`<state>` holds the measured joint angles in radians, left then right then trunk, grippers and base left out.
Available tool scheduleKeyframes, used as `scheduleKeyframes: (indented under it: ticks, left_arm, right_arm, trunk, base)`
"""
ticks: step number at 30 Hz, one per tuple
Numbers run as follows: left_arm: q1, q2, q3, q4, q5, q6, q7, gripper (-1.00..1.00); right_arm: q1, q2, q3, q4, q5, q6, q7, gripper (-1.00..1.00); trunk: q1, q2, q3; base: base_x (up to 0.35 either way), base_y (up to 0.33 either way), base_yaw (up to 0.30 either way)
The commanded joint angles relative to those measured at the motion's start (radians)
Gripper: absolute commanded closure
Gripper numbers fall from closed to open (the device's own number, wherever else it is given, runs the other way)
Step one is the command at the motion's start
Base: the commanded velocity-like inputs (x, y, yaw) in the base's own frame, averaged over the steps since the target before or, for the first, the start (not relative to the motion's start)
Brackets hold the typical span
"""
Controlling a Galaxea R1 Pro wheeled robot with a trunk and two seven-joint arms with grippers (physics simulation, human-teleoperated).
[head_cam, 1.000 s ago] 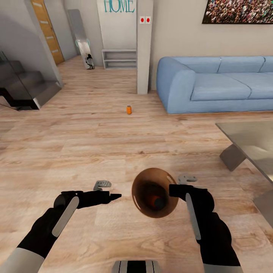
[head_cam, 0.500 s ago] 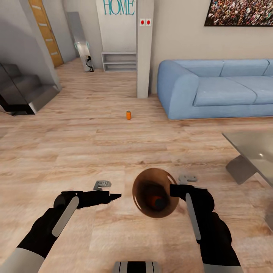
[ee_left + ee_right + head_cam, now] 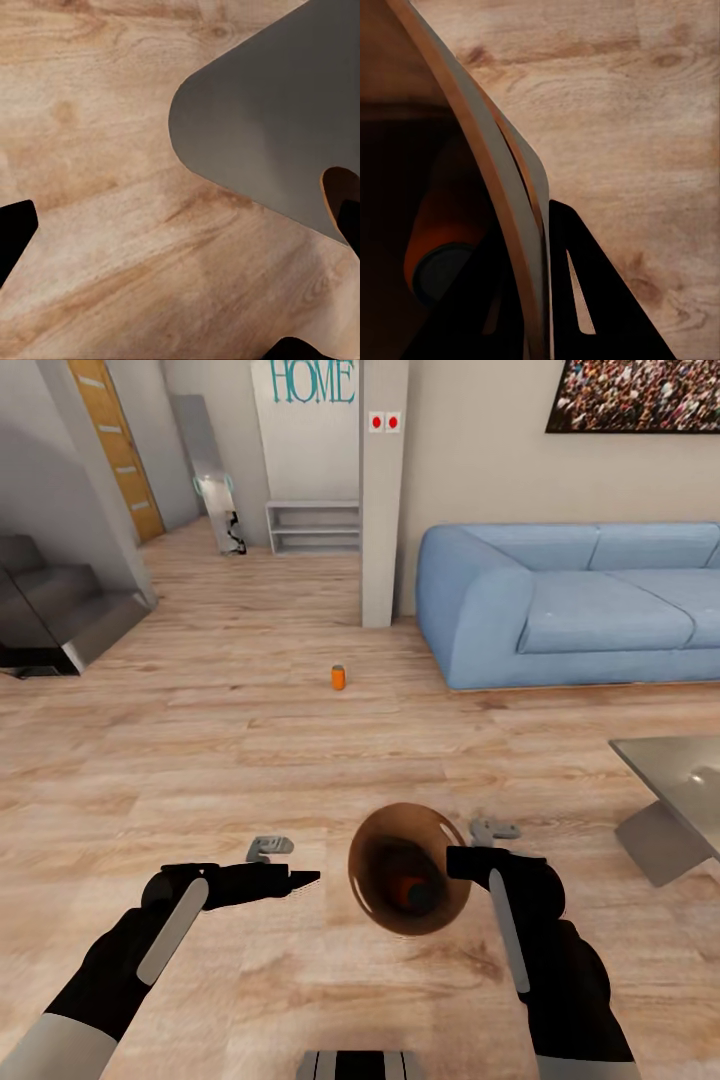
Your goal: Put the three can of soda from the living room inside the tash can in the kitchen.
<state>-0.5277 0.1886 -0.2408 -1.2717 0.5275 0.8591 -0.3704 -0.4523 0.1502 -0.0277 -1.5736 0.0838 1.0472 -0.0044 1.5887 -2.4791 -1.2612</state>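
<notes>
One orange cylindrical soda can with a grey metal top (image 3: 339, 677) stands upright on the pale plank floor (image 3: 200, 760) in the upper middle of the head view, well apart from the robot and just off the near end of the blue sofa (image 3: 570, 600). It reads as the next target, since the base faces it squarely.

Low and centre in that view, the small round brown wooden bucket (image 3: 408, 868) is carried mouth-up by the right gripper (image 3: 462, 863), whose fingers pinch the thin wall at the rim; the right wrist view shows the wall (image 3: 487, 180) running between the dark fingers (image 3: 585, 300). Gripping the rim keeps the mouth open to receive cans while the robot drives, so the bin travels to the cans rather than each can to the kitchen.

Inside the bucket lies another orange can (image 3: 446, 232) on its side, with a dark round shape beside it in the head view that I cannot identify for certain.

The left gripper (image 3: 300, 879) is held out empty at lower left, its fingers spread wide open, probably kept free for the pickup. A shiny grey low table (image 3: 680, 800) sits at the right edge.
</notes>
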Motion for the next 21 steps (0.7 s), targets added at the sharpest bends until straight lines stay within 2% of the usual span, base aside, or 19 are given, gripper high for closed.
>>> scheduleKeyframes:
  ticks: [1, 21]
  left_arm:
    - [0.0, 0.0, 0.0, 0.0, 0.0, 0.0, 0.0, -1.0]
    - [0.0, 0.011, 0.005, 0.003, 0.014, 0.0, -0.005, -1.0]
  right_arm:
    - [0.0, 0.0, 0.0, 0.0, -0.019, 0.0, 0.003, 1.0]
    - [0.0, 0.0, 0.0, 0.0, -0.019, 0.0, 0.003, 1.0]
  trunk:
    - [0.0, 0.0, 0.001]
    - [0.0, 0.0, 0.03]
  base:
    - [0.337, 0.0, 0.0]
    - [0.337, 0.0, 0.0]
